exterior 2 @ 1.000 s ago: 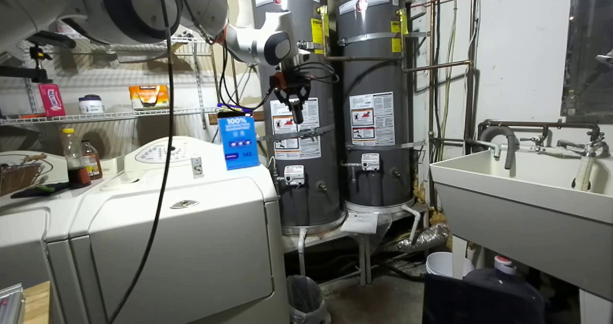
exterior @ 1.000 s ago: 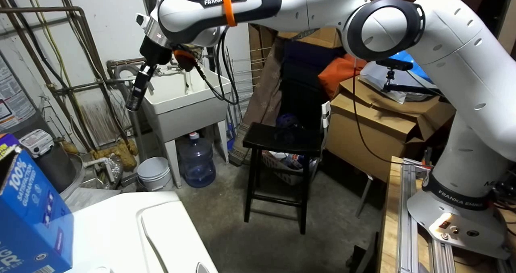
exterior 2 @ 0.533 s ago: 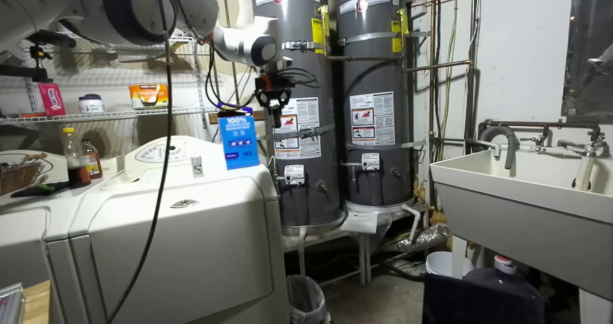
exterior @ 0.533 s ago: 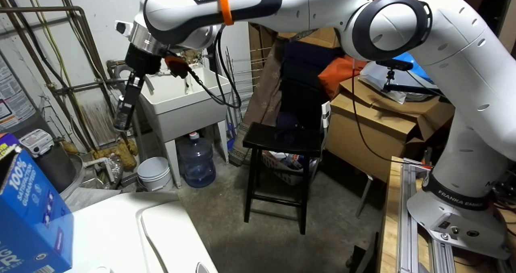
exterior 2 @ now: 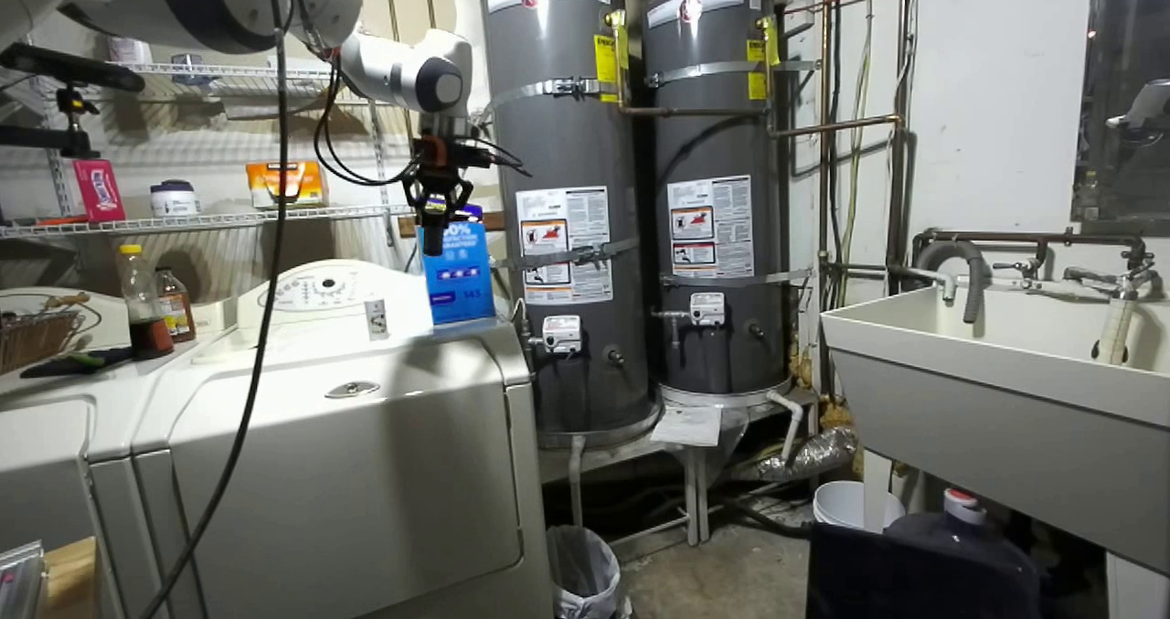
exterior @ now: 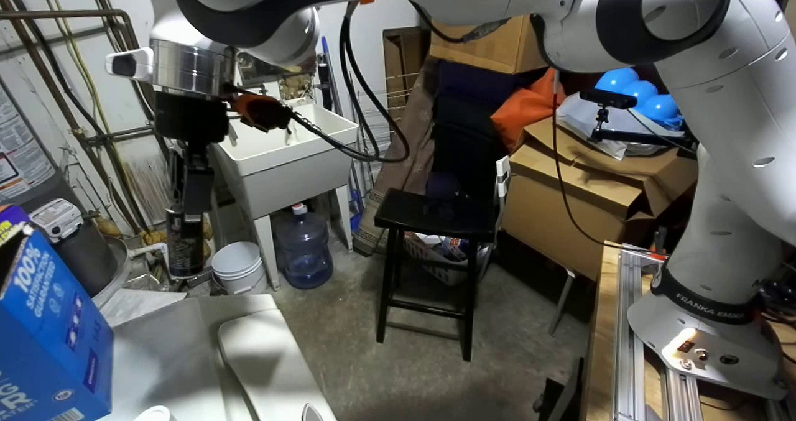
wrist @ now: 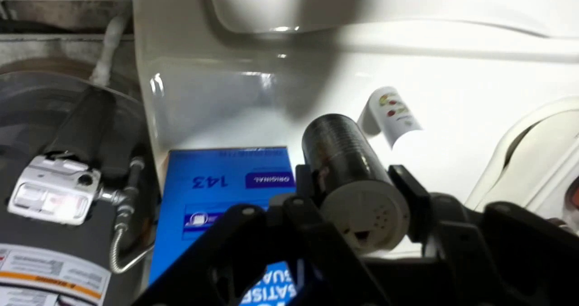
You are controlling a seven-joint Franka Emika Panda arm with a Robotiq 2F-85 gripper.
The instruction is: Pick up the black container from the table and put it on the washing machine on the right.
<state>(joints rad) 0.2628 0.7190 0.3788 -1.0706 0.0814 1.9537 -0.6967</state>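
The black container is a dark cylinder with a pale, holed cap. My gripper is shut on its sides near the cap. In an exterior view the gripper points down and the container hangs nearly upright from it. The washing machine is white and glossy, and its top also shows in the wrist view. In an exterior view the container is held above the far part of the washing machine, in front of the blue box. The table, a black stool, stands away on the floor.
A tall blue box stands on the washing machine's back corner. A small white canister stands on the top beside it. Grey water heaters stand close behind. A white sink and blue jug are farther off.
The gripper, still shut on the container, has moved away from the sink side to the washing machine and lower. The container has swung closer to upright. The arm's shadow now falls on the machine.
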